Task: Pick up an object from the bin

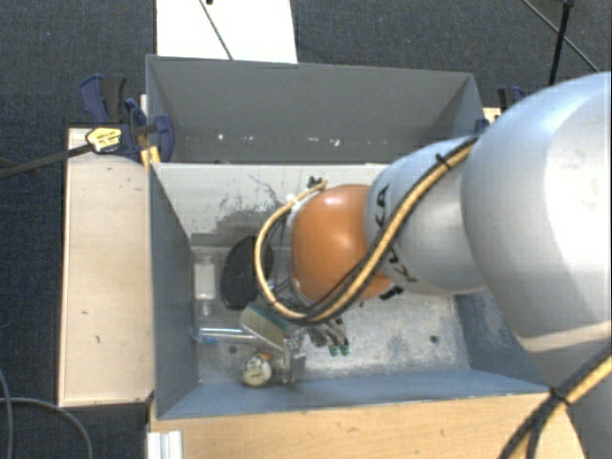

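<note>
Silver arm (pixel 535 208) beside a black oval object (pixel 235 272).

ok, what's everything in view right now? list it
bin: 1, grey metal, centre of the view
oval thing: 1, black, left part of the bin floor, next to the orange cover
small bottle: 1, clear or whitish, by the left wall; kind not certain
thin stick: 1, bluish, lying flat at front left
round thing: 1, pale cream, by the front wall, just left of the gripper
green bits: count unclear, green, front floor under the arm
gripper: 1, dark grey, low at the front of the bin
orange cover: 1, orange, on the wrist
cables: black and yellow, looped round the cover
arm: 1, silver-grey, coming in from the right
</note>
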Robot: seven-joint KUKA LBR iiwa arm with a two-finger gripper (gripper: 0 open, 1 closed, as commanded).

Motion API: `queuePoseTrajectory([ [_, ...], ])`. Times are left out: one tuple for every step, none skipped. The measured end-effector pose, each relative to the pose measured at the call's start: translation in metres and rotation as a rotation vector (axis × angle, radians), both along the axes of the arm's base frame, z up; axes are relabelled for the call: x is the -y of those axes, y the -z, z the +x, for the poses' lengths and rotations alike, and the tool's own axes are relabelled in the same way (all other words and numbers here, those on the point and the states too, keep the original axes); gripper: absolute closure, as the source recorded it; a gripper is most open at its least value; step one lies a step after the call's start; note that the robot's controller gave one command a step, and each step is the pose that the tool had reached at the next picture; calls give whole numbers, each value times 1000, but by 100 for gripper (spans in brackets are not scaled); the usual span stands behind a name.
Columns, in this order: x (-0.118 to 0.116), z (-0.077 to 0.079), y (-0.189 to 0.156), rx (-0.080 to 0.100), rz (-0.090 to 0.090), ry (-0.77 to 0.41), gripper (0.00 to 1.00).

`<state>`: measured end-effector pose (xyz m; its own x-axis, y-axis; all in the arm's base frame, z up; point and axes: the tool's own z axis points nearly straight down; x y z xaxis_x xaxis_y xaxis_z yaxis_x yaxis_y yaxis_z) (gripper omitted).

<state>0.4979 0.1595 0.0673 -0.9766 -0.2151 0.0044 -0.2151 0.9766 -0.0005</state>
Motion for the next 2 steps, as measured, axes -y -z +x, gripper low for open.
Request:
queuePoseTrajectory([
  [-1, 2, -3, 5, 3, 7, 100],
  [-19, -1, -197, 15, 5, 31, 100],
])
